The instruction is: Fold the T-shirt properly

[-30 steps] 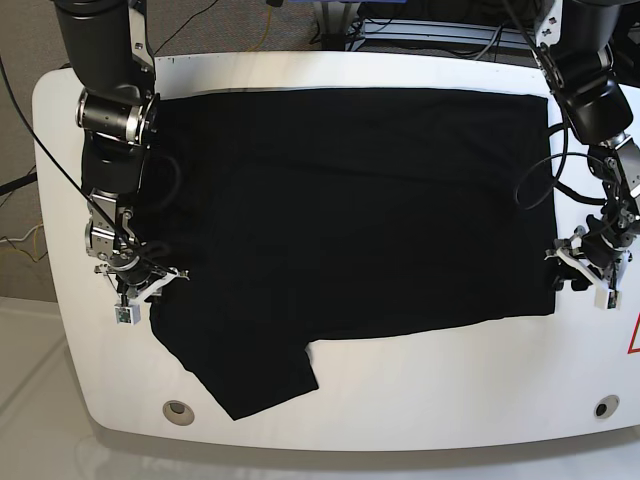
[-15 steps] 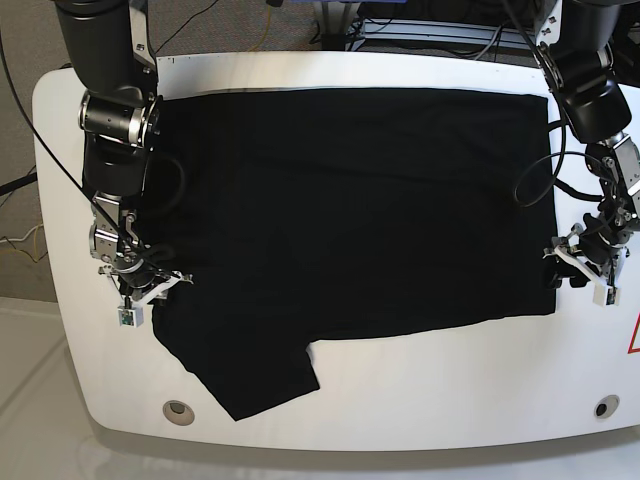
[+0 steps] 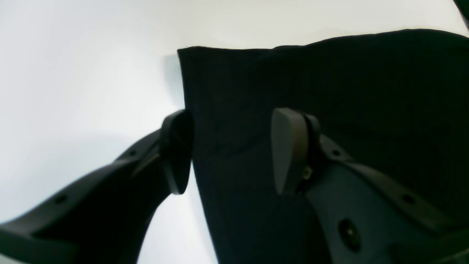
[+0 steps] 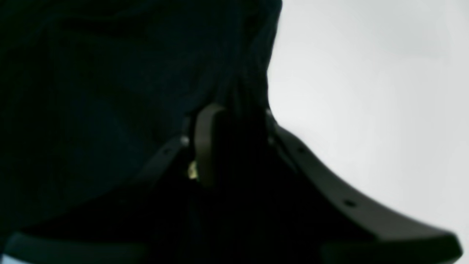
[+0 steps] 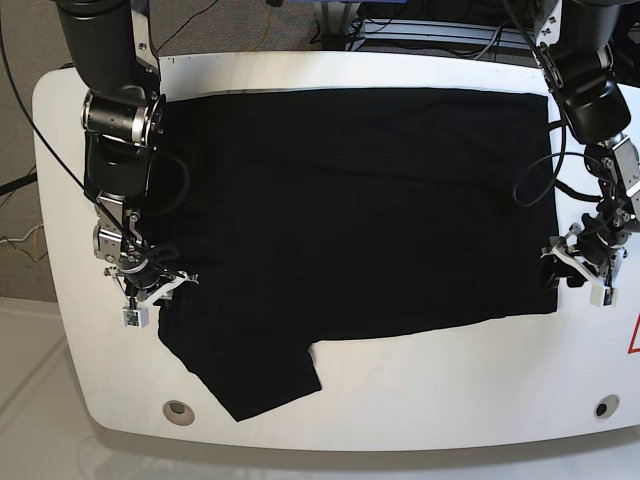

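Observation:
The black T-shirt (image 5: 350, 210) lies spread flat over the white table (image 5: 450, 390), with one sleeve (image 5: 250, 375) sticking out toward the front left. In the base view my left gripper (image 5: 562, 273) sits at the shirt's right edge. The left wrist view shows this gripper (image 3: 231, 152) open, one finger (image 3: 176, 154) on the bare table and the other (image 3: 287, 150) over the T-shirt (image 3: 329, 91). My right gripper (image 5: 160, 288) is at the shirt's left edge, above the sleeve. In the right wrist view it (image 4: 236, 139) is shut on bunched cloth of the T-shirt (image 4: 110, 73).
Two round holes (image 5: 179, 410) (image 5: 601, 407) sit near the table's front corners. A red triangle mark (image 5: 634, 338) shows at the right edge. Cables and a metal frame (image 5: 430, 30) stand behind the table. Bare white table runs along the front.
The right gripper has slid a little down and to the right along the shirt's left edge. The left gripper has crept slightly inward toward the right edge.

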`<state>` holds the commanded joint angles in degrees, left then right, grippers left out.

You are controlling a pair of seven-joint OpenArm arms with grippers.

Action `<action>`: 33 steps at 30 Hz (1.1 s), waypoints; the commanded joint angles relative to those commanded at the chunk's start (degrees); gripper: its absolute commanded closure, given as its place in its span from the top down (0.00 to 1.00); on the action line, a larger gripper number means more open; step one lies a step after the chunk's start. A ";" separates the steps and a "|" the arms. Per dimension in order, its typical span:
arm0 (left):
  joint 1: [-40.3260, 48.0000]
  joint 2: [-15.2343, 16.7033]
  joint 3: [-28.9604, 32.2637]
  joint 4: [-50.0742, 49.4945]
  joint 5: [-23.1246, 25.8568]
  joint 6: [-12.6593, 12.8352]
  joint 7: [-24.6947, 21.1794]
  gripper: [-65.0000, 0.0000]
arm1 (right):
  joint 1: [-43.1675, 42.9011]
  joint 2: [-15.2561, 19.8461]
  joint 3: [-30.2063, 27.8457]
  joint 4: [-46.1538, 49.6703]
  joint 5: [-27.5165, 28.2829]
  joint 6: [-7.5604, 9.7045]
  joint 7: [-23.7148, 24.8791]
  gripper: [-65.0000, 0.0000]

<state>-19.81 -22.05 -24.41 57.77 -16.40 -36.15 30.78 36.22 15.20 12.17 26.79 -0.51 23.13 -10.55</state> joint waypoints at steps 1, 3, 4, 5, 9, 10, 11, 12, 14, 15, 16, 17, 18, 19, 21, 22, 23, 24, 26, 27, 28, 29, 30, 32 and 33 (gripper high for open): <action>-0.08 0.06 -0.02 -0.33 0.09 0.02 -0.12 0.49 | 0.04 0.01 0.00 0.00 -0.04 -0.03 0.09 0.25; -0.21 0.17 0.06 -1.35 0.34 0.10 -0.58 0.49 | 0.21 0.05 0.03 0.02 -0.15 -0.02 0.27 0.29; -0.53 0.36 0.07 -1.89 0.61 0.22 -0.94 0.49 | 0.26 0.21 0.21 0.40 -0.04 -0.07 0.49 0.40; -0.85 0.54 0.07 -2.42 0.88 0.34 -1.30 0.48 | 0.32 0.37 0.39 0.77 0.06 -0.11 0.71 0.51; -0.91 0.66 0.05 -2.57 1.10 0.28 -1.47 0.49 | 0.13 0.34 0.39 0.99 0.13 -0.16 1.01 0.56; -0.90 0.64 0.03 -2.55 1.18 0.25 -1.50 0.49 | 0.10 0.33 0.42 1.00 0.12 -0.19 1.06 0.57; -0.88 0.63 0.02 -2.54 1.25 0.22 -1.52 0.49 | 0.07 0.32 0.45 1.02 0.11 -0.23 1.12 0.57; -0.86 0.63 0.00 -2.43 1.28 0.24 -1.52 0.49 | 0.02 0.30 0.48 1.13 0.18 -0.26 1.15 0.57; -0.78 0.59 -0.06 -2.22 1.36 0.29 -1.58 0.48 | -0.13 0.28 0.51 1.34 0.29 -0.30 1.18 0.57; -0.74 0.56 -0.10 -2.11 1.41 0.33 -1.64 0.49 | -0.23 0.28 0.53 1.44 0.33 -0.30 1.18 0.57; -0.64 0.54 -0.16 -1.97 1.47 0.33 -1.62 0.48 | -0.33 0.27 0.55 1.65 0.33 -0.35 1.09 0.57; -0.54 0.51 -0.22 -1.83 1.53 0.34 -1.59 0.48 | -0.43 0.25 0.57 1.87 0.33 -0.41 1.01 0.56; -0.47 0.51 -0.15 -1.68 1.59 0.43 -1.50 0.49 | -0.66 0.22 0.58 1.83 0.45 -0.36 1.18 0.57; -0.40 0.50 -0.08 -1.53 1.66 0.52 -1.41 0.49 | -0.90 0.19 0.59 1.79 0.56 -0.30 1.35 0.58; -0.42 0.52 -0.13 -1.67 1.78 0.54 -1.43 0.49 | -0.93 0.16 0.58 1.89 0.61 -0.31 1.30 0.58; -0.44 0.51 -0.11 -1.68 1.75 0.60 -1.41 0.49 | -0.94 0.13 0.60 1.91 0.56 -0.31 1.28 0.58; -0.45 0.49 -0.10 -1.69 1.73 0.65 -1.40 0.49 | -0.95 0.11 0.61 1.93 0.51 -0.30 1.25 0.58; -0.49 0.45 -0.11 -1.74 1.72 0.73 -1.38 0.49 | -0.95 0.09 0.63 1.92 0.47 -0.33 1.25 0.58; -0.57 0.40 -0.11 -1.83 1.65 0.99 -1.35 0.49 | -0.96 0.01 0.65 1.82 0.38 -0.35 1.22 0.57; -0.61 0.40 -0.10 -1.87 1.58 1.18 -1.33 0.48 | -0.98 -0.03 0.64 1.74 0.33 -0.33 1.18 0.57; -0.61 0.39 -0.07 -1.90 1.61 1.50 -1.30 0.48 | -0.95 -0.07 0.66 1.71 0.32 -0.30 1.18 0.57; -0.60 0.38 -0.03 -1.92 1.64 1.82 -1.27 0.48 | -0.92 -0.10 0.67 1.68 0.31 -0.27 1.18 0.56; -0.74 0.44 0.00 -2.24 1.58 3.58 -1.27 0.48 | -0.72 -0.11 0.59 1.58 0.28 -0.21 1.30 0.54; -0.92 0.48 0.14 -2.84 1.56 5.91 -1.30 0.48 | -0.54 -0.15 0.52 1.52 0.24 -0.18 1.42 0.49; -0.97 0.45 0.25 -3.13 1.60 6.48 -1.32 0.48 | -0.57 -0.18 0.52 1.56 0.23 -0.20 1.43 0.47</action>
<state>-20.78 -21.60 -24.17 54.64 -14.79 -29.66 29.46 35.65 15.02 12.69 28.35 -0.28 22.93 -9.12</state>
